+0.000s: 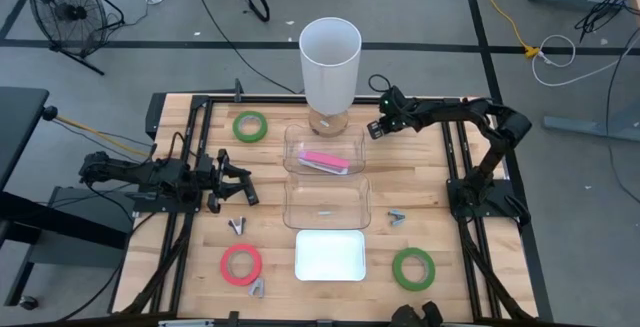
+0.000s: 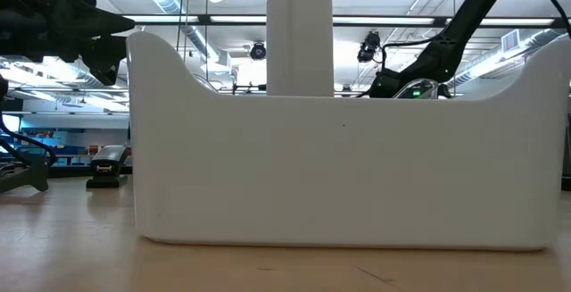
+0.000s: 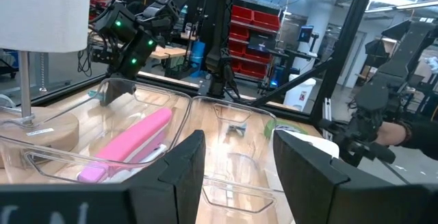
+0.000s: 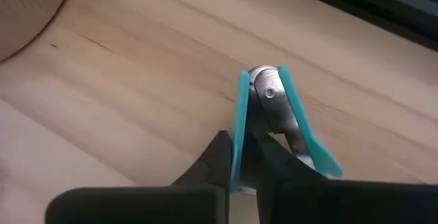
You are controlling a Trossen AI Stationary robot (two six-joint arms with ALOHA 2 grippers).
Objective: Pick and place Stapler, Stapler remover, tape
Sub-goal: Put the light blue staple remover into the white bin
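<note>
**Right hand pinched a teal staple remover beside the bins**

Wooden tabletop carried two clear bins. The pink stapler lay inside the far bin, near the white lamp. Just beside that bin, the right hand was pressed together on a teal staple remover. The left hand hovered spread, empty, near a green tape roll.

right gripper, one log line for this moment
right gripper: shut on teal staple remover | slim pink stapler: in clear bin | left gripper: waiting
</note>
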